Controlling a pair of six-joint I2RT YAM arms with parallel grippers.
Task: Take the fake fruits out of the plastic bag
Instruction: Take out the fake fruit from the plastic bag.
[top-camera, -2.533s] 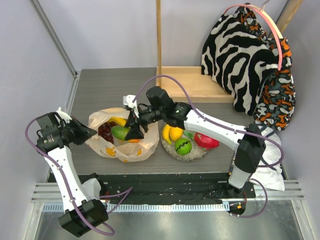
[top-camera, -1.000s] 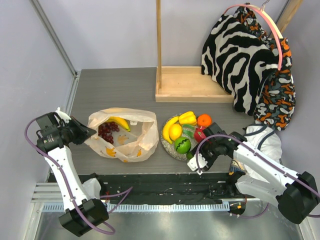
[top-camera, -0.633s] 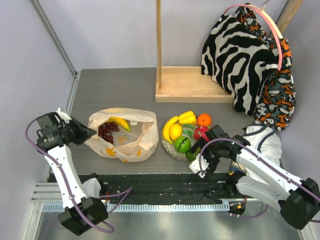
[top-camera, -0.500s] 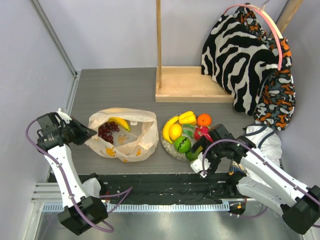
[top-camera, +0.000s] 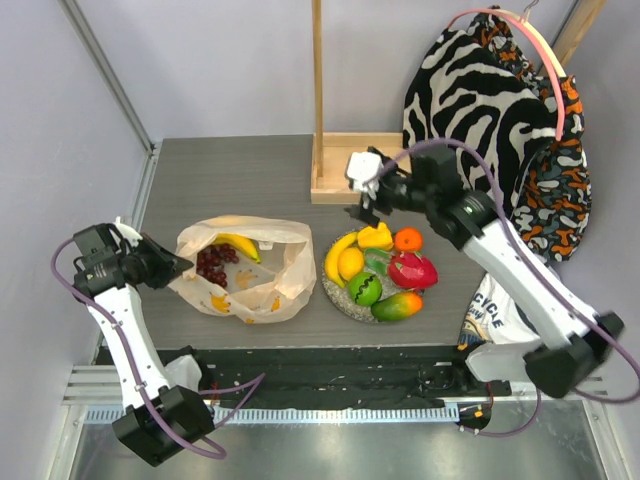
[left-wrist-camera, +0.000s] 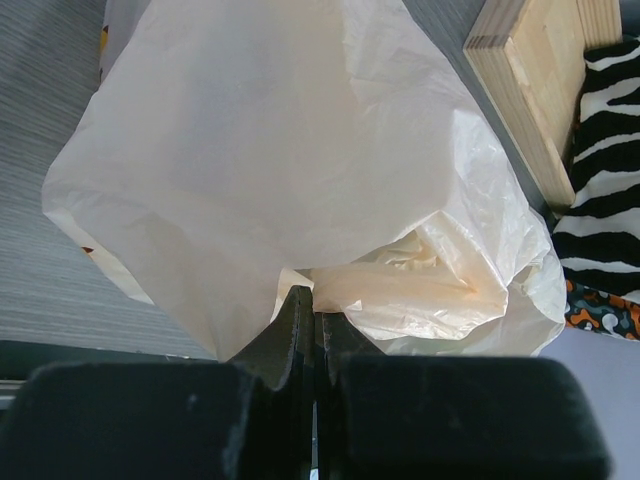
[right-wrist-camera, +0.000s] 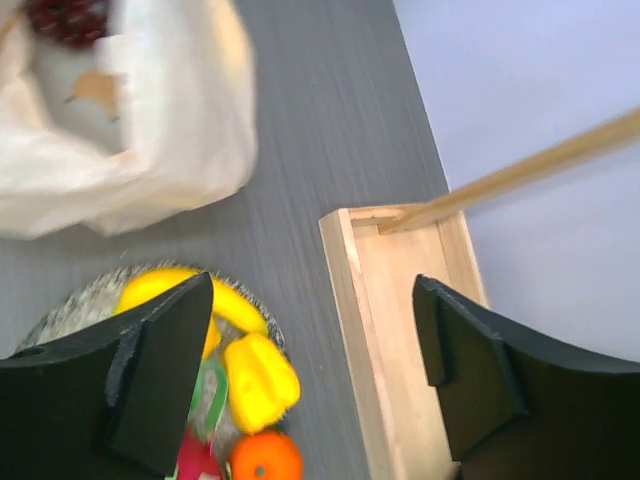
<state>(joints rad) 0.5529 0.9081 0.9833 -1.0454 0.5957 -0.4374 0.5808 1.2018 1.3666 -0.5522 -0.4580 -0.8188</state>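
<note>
My left gripper is clamped shut on a fold of the bag, pinching the edge farthest from the plate. From the top view, the bag lies just left of the plate, almost touching its rim, with its mouth gaping upward. Inside it I see 2 fruits: the grapes, and a banana beside them on the side nearer the plate. My right gripper hangs beyond the plate's far rim, over the near edge of the tray, with its fingers spread wide and nothing between them. On the plate I count 7 fruits. A 2nd banana and a lemon lie along the rim nearest the bag. A pepper and an orange sit at the far rim. A small watermelon and a mango sit at the near rim. A red fruit lies on the side away from the bag.
</note>
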